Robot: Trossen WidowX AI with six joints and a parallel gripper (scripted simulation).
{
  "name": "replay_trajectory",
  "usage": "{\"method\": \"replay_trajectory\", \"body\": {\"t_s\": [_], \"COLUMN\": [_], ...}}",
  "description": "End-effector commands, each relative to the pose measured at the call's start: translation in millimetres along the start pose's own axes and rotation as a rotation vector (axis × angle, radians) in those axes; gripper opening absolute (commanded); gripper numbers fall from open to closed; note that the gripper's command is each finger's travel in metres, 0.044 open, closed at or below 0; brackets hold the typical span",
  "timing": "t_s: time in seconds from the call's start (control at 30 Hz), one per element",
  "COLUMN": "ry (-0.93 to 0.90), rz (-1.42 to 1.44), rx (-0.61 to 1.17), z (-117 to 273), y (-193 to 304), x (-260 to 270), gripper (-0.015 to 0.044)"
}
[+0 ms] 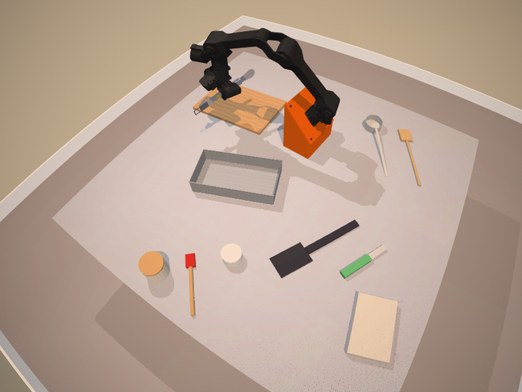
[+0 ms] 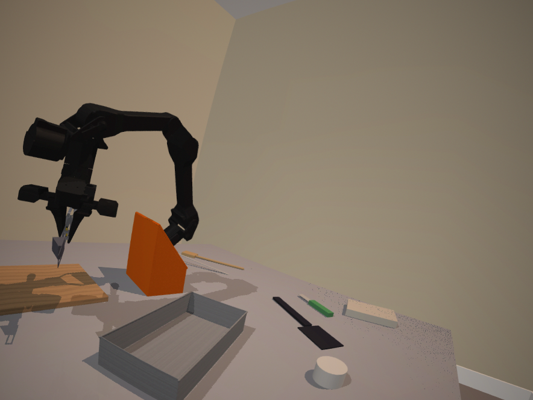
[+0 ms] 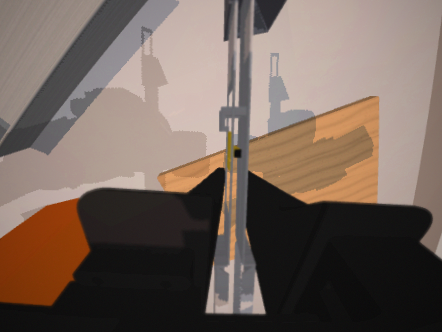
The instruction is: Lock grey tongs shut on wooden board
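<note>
My gripper (image 1: 217, 95) (image 2: 67, 226) (image 3: 231, 175) is shut on the grey tongs (image 1: 205, 104) (image 2: 57, 246) (image 3: 245, 90), whose two arms lie close together between the fingers. The tongs hang tilted, with the hinge end and its loop pointing down over the left end of the wooden board (image 1: 270, 105) (image 2: 17, 275) (image 3: 350, 165), a little above it. The tips stick out past the gripper on the far side. The roasting tin (image 1: 236, 193) (image 2: 141, 365) (image 3: 65, 85) stands empty in front of the board.
The arm's orange base (image 1: 303, 126) (image 2: 155, 267) stands right of the board. A ladle (image 1: 377, 134), a wooden spatula (image 1: 409, 153), a black turner (image 1: 307, 251), a green-handled tool (image 1: 358, 263), a beige block (image 1: 373, 326), a white puck (image 1: 231, 252), a red spatula (image 1: 191, 278) and a cork-lidded jar (image 1: 152, 265) lie around.
</note>
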State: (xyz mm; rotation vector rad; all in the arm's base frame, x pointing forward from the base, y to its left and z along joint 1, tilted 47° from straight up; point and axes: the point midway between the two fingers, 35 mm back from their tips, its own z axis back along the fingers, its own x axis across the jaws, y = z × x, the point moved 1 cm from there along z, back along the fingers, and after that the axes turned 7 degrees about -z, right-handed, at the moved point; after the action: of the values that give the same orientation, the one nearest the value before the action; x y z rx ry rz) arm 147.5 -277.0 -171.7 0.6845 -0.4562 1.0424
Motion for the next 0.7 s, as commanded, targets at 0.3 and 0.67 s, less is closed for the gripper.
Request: {"method": "replay_trajectory", "body": {"t_s": [0.3, 0.67], "ry": [0.007, 0.009], "rz": [-0.47, -0.885], "rx": [0.0, -0.002], "z": [2, 2], "y": [14, 27], "x": [-15, -26], "gripper": [-0.015, -0.015]}}
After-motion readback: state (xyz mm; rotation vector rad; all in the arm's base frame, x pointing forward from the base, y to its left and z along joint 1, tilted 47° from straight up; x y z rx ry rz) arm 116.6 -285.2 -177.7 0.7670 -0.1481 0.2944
